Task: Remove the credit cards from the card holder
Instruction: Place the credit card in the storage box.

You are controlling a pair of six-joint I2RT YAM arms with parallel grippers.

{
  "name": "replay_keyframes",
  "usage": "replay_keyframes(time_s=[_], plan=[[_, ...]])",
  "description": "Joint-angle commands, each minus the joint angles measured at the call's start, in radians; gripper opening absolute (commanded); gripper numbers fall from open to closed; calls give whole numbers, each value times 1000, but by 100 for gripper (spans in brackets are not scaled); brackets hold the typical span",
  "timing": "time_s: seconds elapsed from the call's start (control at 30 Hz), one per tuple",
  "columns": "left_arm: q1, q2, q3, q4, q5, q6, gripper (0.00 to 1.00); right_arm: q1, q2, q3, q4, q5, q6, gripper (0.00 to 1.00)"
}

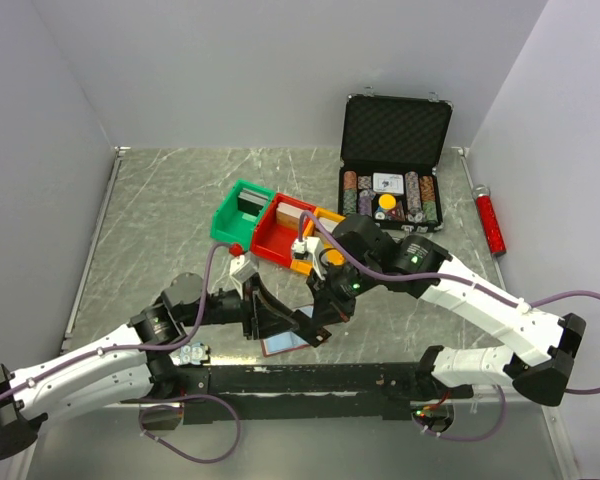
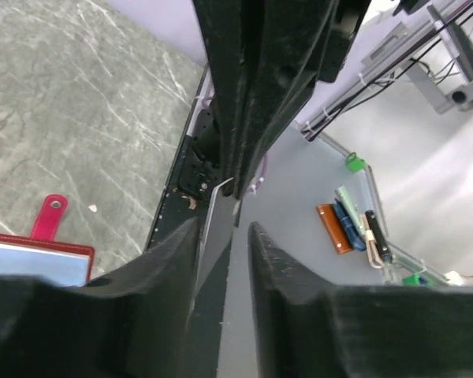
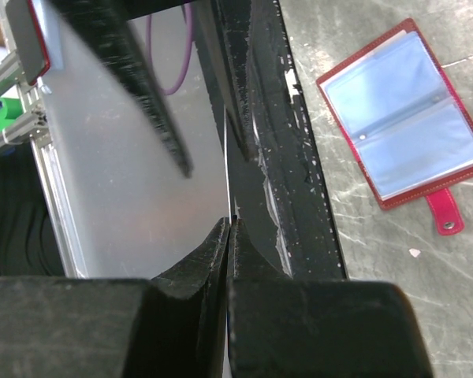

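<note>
The card holder [image 1: 283, 345] [image 3: 402, 118] lies open on the table, dark red with pale blue sleeves, its strap tab [image 2: 51, 213] pointing away. High above it the two grippers meet. My right gripper [image 1: 308, 328] [image 3: 230, 224] is shut on a thin credit card [image 2: 213, 224] [image 3: 226, 181], seen almost edge-on. My left gripper [image 1: 273, 318] [image 2: 223, 227] has its jaws on either side of that card's free end. A gap still shows there, with the card lying close to one finger [image 2: 173, 252].
Green [image 1: 242, 210], red [image 1: 283, 228] and orange [image 1: 330, 222] bins stand behind the grippers. An open black chip case [image 1: 395, 150] is at the back right, and a red cylinder [image 1: 491, 222] lies by the right wall. The black table edge [image 3: 288, 173] runs just beside the wallet.
</note>
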Motion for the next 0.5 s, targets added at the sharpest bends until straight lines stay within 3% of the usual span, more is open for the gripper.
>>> replay_keyframes(time_s=[0.0, 0.07, 0.13, 0.33, 0.47], plan=[[5, -16, -23, 85, 32, -23, 25, 10, -32, 30, 21, -32, -6, 0], [4, -24, -32, 102, 32, -29, 14, 9, -37, 26, 35, -35, 0, 0], [4, -28, -46, 117, 26, -38, 1, 9, -43, 18, 55, -56, 14, 10], [5, -62, -78, 156, -6, -59, 1, 6, -61, -4, 108, -76, 48, 35], [8, -108, -101, 162, -38, -70, 1, -34, -90, -34, 150, -101, 70, 36]])
